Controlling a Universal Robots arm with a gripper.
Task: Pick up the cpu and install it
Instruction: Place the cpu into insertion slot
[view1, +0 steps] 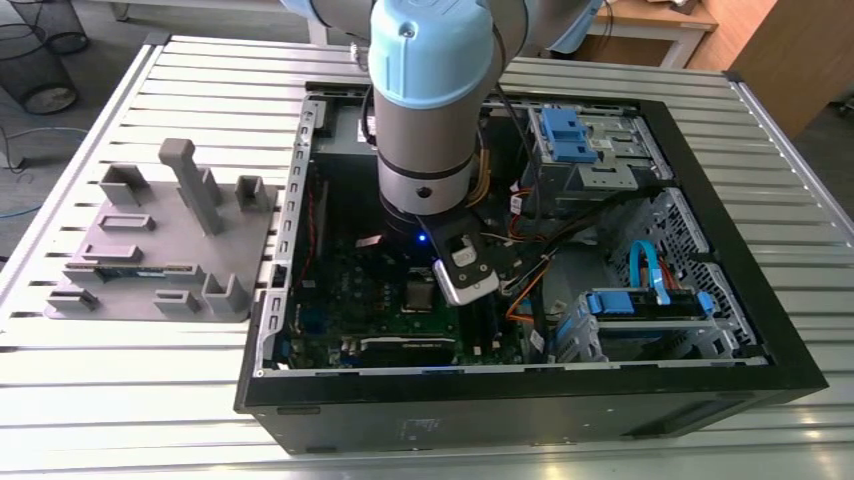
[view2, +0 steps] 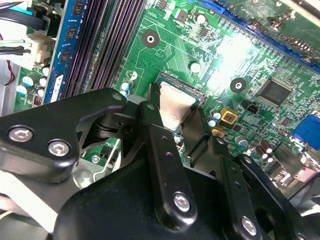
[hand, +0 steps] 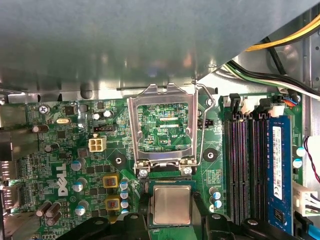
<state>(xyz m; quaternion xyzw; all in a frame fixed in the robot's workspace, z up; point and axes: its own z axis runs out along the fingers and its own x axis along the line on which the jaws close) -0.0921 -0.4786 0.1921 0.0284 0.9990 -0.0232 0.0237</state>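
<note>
The cpu is a small square chip with a dull silvery top. It lies flat between my two black fingers, right over the socket seat of the green motherboard. My gripper is shut on its two opposite edges. The second wrist view shows the same cpu between the gripper fingertips, level with the board. The socket's metal load frame stands flipped open just beyond the chip, with its wire lever raised. In the exterior view the arm reaches straight down into the open computer case.
Black memory slots and a blue memory module run beside the socket. Cables and blue drive bays fill the case toward the exterior view's right. A grey block tray sits outside the case on the slatted table.
</note>
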